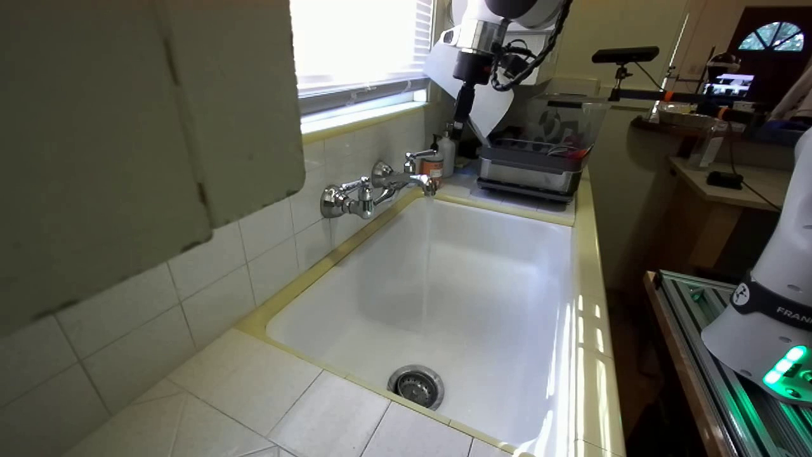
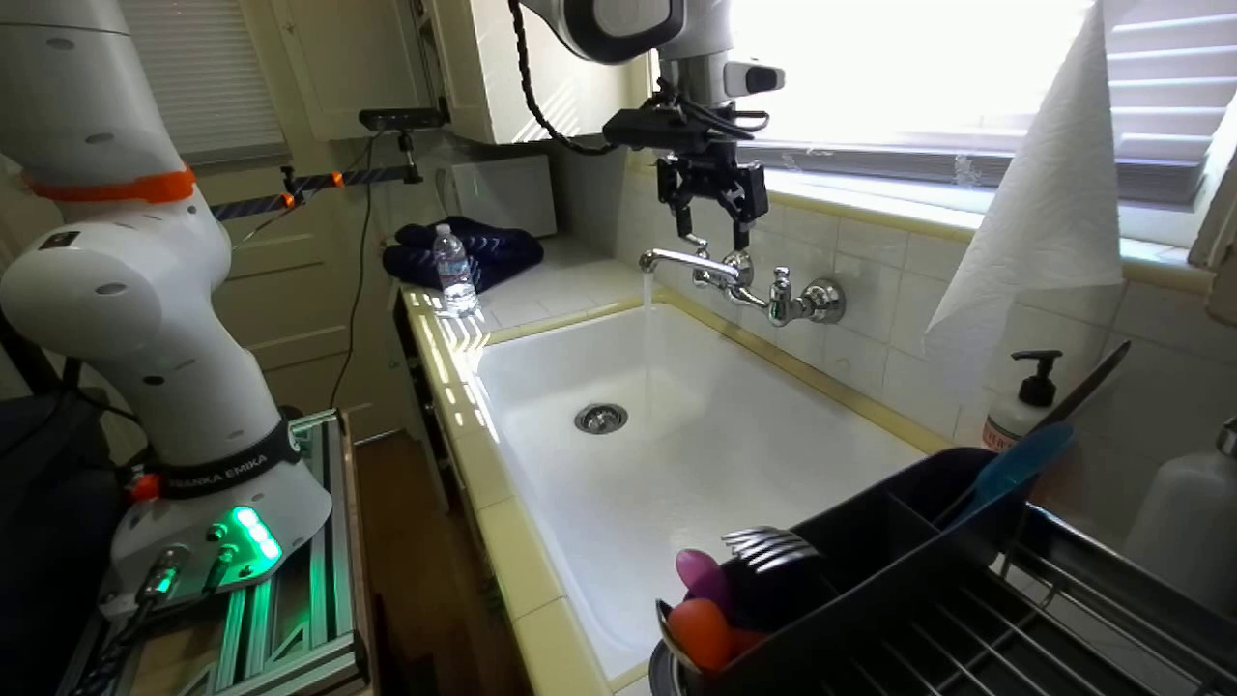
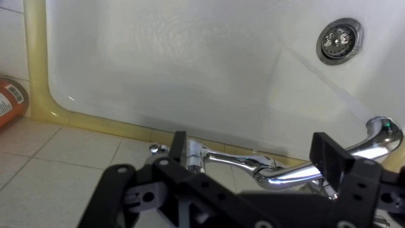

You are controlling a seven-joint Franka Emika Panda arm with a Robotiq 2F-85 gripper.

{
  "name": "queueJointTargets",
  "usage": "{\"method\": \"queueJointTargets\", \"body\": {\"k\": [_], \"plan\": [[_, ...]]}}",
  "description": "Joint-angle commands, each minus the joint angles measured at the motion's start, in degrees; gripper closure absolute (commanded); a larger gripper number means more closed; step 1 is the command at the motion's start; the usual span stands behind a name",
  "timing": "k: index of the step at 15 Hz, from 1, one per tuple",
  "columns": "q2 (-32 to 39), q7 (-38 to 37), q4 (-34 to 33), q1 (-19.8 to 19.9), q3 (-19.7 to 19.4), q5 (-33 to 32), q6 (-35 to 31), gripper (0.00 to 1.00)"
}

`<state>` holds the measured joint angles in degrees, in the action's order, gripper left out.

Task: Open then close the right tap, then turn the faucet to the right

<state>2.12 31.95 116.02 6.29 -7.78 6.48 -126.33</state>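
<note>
The faucet is a slim chrome spout (image 1: 413,179) in both exterior views (image 2: 688,259). In the wrist view the spout (image 3: 373,146) slants to the picture's right, and thin water runs from its tip. The right tap is the chrome handle nearest the dish rack (image 2: 781,282); in an exterior view this tap (image 1: 419,155) is the farther handle. In the wrist view the right tap (image 3: 194,155) is partly hidden by a finger. The twin handle (image 1: 360,197) is at the fixture's other end. My gripper (image 2: 713,234) is open and empty above the fixture; its fingers (image 3: 254,152) are wide apart.
A white sink (image 1: 507,266) with a drain (image 2: 601,418) lies below. A dish rack with utensils (image 2: 870,599) and soap bottles (image 1: 446,155) stand beside it. A paper towel (image 2: 1044,213) hangs by the window. A water bottle (image 2: 454,275) stands on the counter.
</note>
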Motion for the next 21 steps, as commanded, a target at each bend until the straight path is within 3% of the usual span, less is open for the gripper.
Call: {"method": "queueJointTargets", "body": {"k": [1,4,5,6,7,16,21], "plan": [[4.3,5.9,-2.4,0.6,1.1,4.0,-2.4,0.00],[7.1,8.1,-3.7,1.0,2.1,4.3,-3.4,0.04],[7.9,8.6,-4.1,1.1,2.4,4.1,-3.5,0.21],[8.7,9.1,-4.5,1.3,2.7,4.0,-3.5,0.29],[9.4,9.7,-5.0,1.5,2.9,3.8,-3.5,0.29],[13.0,10.7,-8.0,3.1,3.7,2.6,-8.5,0.99],[13.9,10.1,-8.6,3.8,3.6,0.8,-11.1,1.00]]}}
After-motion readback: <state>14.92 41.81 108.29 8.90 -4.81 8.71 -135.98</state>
